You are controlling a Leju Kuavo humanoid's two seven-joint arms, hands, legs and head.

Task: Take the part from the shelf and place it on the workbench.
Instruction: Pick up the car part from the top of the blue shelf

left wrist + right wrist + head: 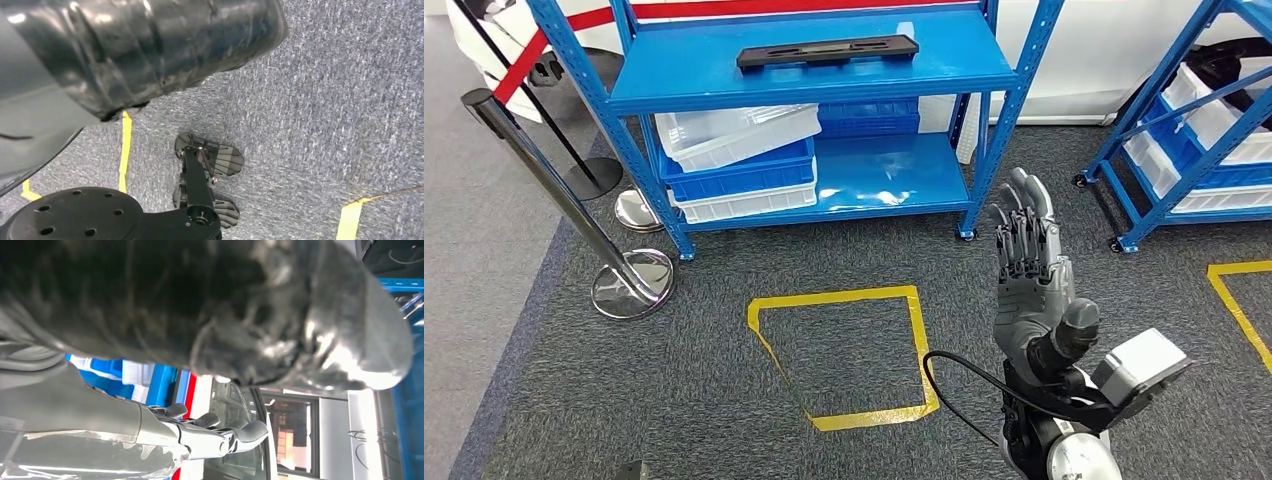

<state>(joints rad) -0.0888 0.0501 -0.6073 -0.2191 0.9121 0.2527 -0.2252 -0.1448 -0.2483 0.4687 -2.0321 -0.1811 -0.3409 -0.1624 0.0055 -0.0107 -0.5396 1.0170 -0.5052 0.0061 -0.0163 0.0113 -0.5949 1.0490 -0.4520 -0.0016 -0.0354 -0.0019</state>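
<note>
Nearest in the head view, at about 5 o'clock, the right hand [1032,275] is raised from the lower edge with its palm upright, the fingers [1022,215] stretched straight and slightly apart, holding nothing. A black cable [964,385] loops out from its wrist. In the right wrist view the same hand [210,432] shows its fingers extended and empty, with the thick thumb close to the lens. How the left hand's fingers stand cannot be told from the left wrist view, which looks down at grey carpet [325,100].

On the carpet just left of the right hand, near 6 o'clock, a yellow tape outline [844,355] marks a four-sided patch. At 9 o'clock a chrome stanchion post [629,283] stands on its round base, leaning across the frame.

Farther off, at 12 o'clock, stands the blue shelf [674,85]. The part [827,51], a long flat black piece, lies across the top level, well apart from the hand. Below it sit clear and blue plastic bins [739,160], stacked on the left side of the lower level. At 2 o'clock a second blue rack [1169,170] holds more bins.
</note>
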